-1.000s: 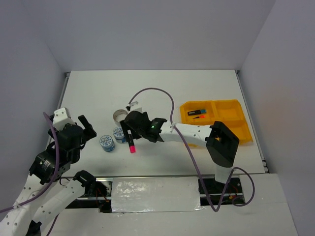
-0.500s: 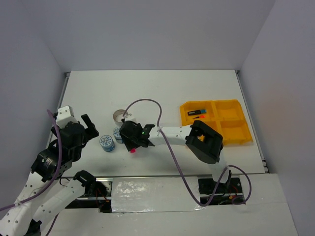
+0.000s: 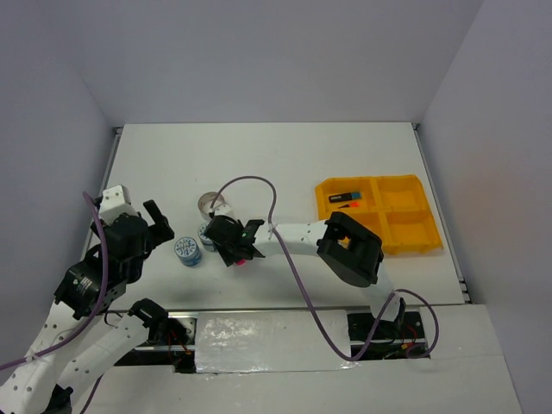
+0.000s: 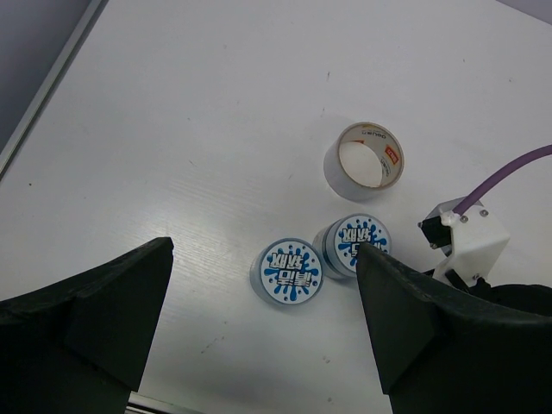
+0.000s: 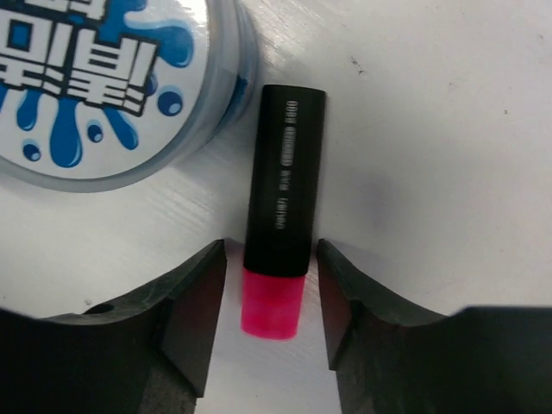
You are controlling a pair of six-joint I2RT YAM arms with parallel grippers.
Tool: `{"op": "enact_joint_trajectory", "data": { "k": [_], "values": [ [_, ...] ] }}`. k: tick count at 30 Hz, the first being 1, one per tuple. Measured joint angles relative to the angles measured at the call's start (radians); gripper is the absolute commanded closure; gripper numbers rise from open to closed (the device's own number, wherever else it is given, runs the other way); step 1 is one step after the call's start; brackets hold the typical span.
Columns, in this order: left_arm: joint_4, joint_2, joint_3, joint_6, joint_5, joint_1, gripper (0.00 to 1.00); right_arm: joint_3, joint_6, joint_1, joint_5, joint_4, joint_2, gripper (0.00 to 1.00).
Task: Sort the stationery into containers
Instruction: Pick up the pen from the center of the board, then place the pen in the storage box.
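Note:
A black highlighter with a pink cap (image 5: 283,190) lies flat on the white table, beside a blue-white round tub (image 5: 103,78). My right gripper (image 5: 272,269) is open and low over it, one jaw on each side of the cap end, with a narrow gap on both sides. In the top view the right gripper (image 3: 231,246) covers most of the highlighter (image 3: 244,257). Two tubs (image 4: 291,271) (image 4: 355,244) and the grey tape ring (image 4: 364,166) lie below my open, empty left gripper (image 4: 263,252). The yellow-orange tray (image 3: 405,226) stands at the right.
The tray's far-left compartment holds black highlighters with blue and orange caps (image 3: 347,197). The right arm's purple cable (image 3: 250,183) loops over the table near the tape ring (image 3: 207,204). The left gripper (image 3: 155,226) hovers left of the tubs (image 3: 187,251).
My right gripper has moved down onto the pink-capped highlighter, so its jaws now straddle it. The left arm has barely moved.

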Motion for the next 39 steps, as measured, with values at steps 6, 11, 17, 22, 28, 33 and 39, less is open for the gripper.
{"op": "enact_joint_trajectory", "data": {
  "k": [6, 11, 17, 22, 28, 33, 39],
  "values": [
    [0.007, 0.0, 0.0, 0.007, 0.011, 0.0, 0.01, -0.031, -0.013, -0.027, -0.015, 0.025, -0.022, 1.0],
    [0.011, 0.0, -0.002, 0.023, 0.022, 0.0, 0.01, -0.188, -0.003, -0.105, -0.053, 0.09, -0.13, 1.0],
    [0.016, 0.0, -0.002, 0.025, 0.033, 0.0, 0.01, -0.426, 0.068, -0.322, -0.047, 0.145, -0.438, 1.0],
    [0.021, 0.0, -0.002, 0.028, 0.041, 0.0, 0.01, -0.463, 0.169, -0.51, 0.044, 0.215, -0.658, 1.0],
    [0.023, 0.0, -0.003, 0.034, 0.048, 0.0, 0.01, -0.516, 0.334, -0.677, 0.19, 0.204, -0.71, 0.99],
    [0.026, 0.0, -0.003, 0.047, 0.054, 0.0, 0.01, -0.525, 0.446, -0.729, 0.282, 0.149, -0.71, 0.85],
    [0.03, 0.0, -0.009, 0.048, 0.062, 0.0, 0.01, -0.525, 0.503, -0.772, 0.31, 0.137, -0.694, 0.46]
  ]
}}
